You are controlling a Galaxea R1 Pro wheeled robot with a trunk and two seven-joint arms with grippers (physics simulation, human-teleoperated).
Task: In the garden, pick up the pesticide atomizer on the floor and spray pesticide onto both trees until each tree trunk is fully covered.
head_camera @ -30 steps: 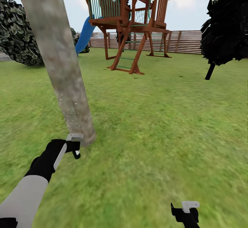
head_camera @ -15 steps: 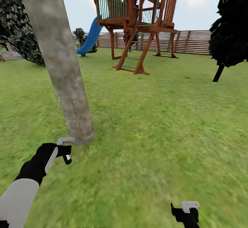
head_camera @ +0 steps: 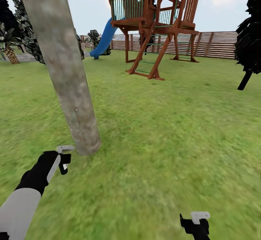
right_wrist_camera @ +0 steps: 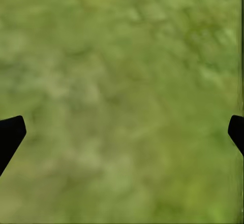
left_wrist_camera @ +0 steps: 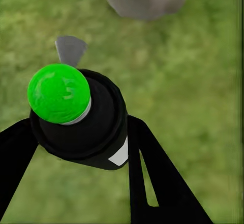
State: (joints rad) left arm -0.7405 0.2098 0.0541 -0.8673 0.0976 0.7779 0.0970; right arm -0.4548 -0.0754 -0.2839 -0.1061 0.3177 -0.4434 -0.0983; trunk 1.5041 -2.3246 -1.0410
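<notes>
One tree trunk [head_camera: 61, 66] rises from the lawn [head_camera: 174, 131] close ahead of the robot, thick, smooth and mottled beige-grey; a few pale flecks show on its lower part, and whether they are spray I cannot say for certain. The pesticide atomizer [left_wrist_camera: 81, 117] is held in the left gripper [head_camera: 62, 159], whose jaws are clamped on either side of its dark cylindrical body, with the grey nozzle [left_wrist_camera: 69, 50] directed at the foot of the trunk, near it and apart from it. A green cap [left_wrist_camera: 59, 93] tops the body in the left wrist view. The right gripper [head_camera: 195, 222] hangs low over bare grass with its jaws standing wide apart and nothing between them. Judged from its form, the atomizer is light and rigid, with a smooth round wall that could turn or slip in a loose hold; the middle of the body is the sound place to grip, leaving nozzle and cap free. Beyond stand a wooden play tower [head_camera: 154, 19], a blue slide [head_camera: 103, 40], a slatted fence [head_camera: 221, 44] and a dark conifer [head_camera: 250, 40].
</notes>
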